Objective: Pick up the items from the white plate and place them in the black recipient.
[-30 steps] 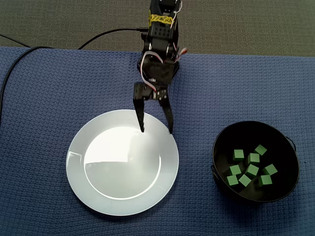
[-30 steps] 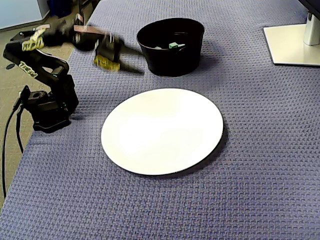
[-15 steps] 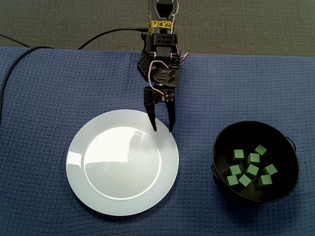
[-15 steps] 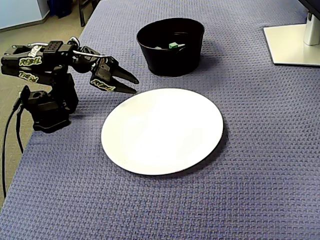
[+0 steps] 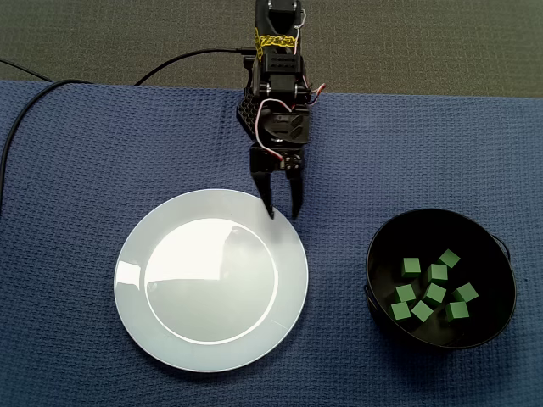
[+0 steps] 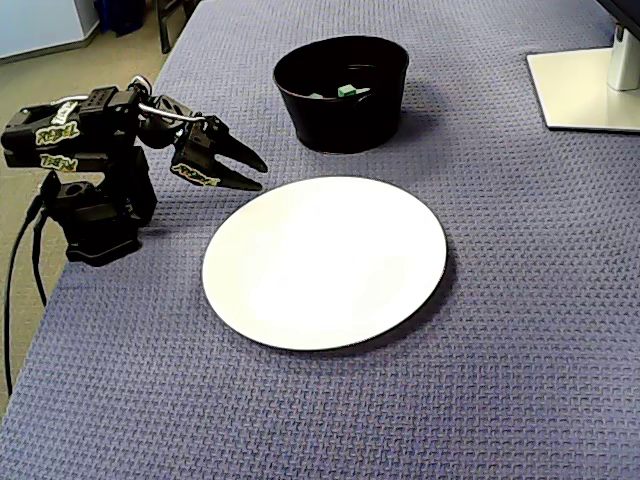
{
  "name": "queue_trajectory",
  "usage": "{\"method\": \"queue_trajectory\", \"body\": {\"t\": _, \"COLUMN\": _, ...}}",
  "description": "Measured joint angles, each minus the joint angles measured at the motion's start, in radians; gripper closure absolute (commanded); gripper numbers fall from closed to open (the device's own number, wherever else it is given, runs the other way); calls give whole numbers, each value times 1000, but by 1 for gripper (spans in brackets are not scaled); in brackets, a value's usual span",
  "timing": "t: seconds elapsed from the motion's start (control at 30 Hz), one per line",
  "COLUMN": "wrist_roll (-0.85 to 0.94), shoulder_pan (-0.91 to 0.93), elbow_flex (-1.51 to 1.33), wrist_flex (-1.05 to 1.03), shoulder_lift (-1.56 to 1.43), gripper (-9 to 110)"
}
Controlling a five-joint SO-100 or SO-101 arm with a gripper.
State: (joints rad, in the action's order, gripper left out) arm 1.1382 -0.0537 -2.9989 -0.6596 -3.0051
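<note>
In the top-down fixed view, the end effector (image 5: 283, 215) hangs over the far edge of the white plate (image 5: 136, 254), its 2 fingers a little apart with nothing between them. The plate's surface is bare. To its right on the blue-clothed bench (image 5: 85, 153) stands the black bowl (image 5: 372, 254), apart from the plate, with a cluster of green cubes (image 5: 435, 293) lying in its bottom. In the angled fixed view, the end effector (image 6: 260, 176) is raised off the bench, just beside the plate (image 6: 325, 260), and 1 green cube (image 6: 347, 90) shows inside the bowl (image 6: 340, 125).
</note>
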Motion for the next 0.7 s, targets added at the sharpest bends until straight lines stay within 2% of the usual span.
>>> {"method": "queue_trajectory", "body": {"t": 0.13, "wrist_roll": 9, "shoulder_pan": -38, "elbow_flex": 0, "wrist_flex": -130, "shoulder_lift": -71, "gripper": 90}}
{"method": "queue_trajectory", "body": {"t": 0.47, "wrist_roll": 192, "shoulder_pan": -63, "elbow_flex": 0, "wrist_flex": -598, "shoulder_lift": -170, "gripper": 94}}
{"method": "queue_trajectory", "body": {"t": 0.57, "wrist_roll": 267, "shoulder_pan": -104, "elbow_flex": 2, "wrist_flex": -684, "shoulder_lift": -172, "gripper": 94}}
{"method": "queue_trajectory", "body": {"t": 0.7, "wrist_roll": 342, "shoulder_pan": -107, "elbow_flex": 15, "wrist_flex": -695, "shoulder_lift": -173, "gripper": 94}}
